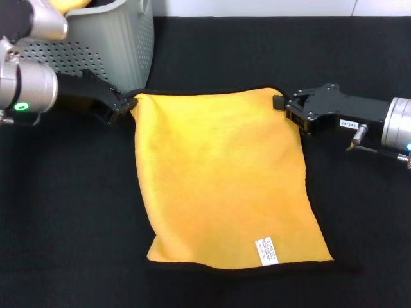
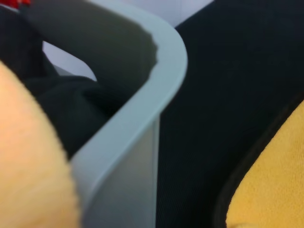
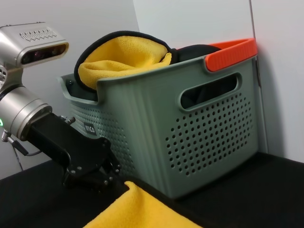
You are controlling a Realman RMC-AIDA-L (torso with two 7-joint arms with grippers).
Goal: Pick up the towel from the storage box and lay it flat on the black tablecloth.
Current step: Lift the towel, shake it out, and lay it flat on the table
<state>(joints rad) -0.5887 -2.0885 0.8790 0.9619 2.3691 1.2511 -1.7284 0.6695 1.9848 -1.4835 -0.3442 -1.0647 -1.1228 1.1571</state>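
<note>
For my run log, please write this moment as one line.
towel: far edge held up above black tablecloth | left gripper: at far left corner | right gripper: at far right corner | storage box: holds second yellow cloth

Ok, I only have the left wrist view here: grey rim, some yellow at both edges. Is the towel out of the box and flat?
Observer: Out of the box, but not flat. In the head view the towel is spread out, its far edge held above the black tablecloth, with its white label facing up at the near right corner.
Operator: Where are the arms?
Observer: The left gripper is at the towel's far left corner and the right gripper is at its far right corner.
Operator: And the yellow blur inside the box?
Observer: That is a second, bunched-up yellow cloth sticking out of the top of the storage box.
</note>
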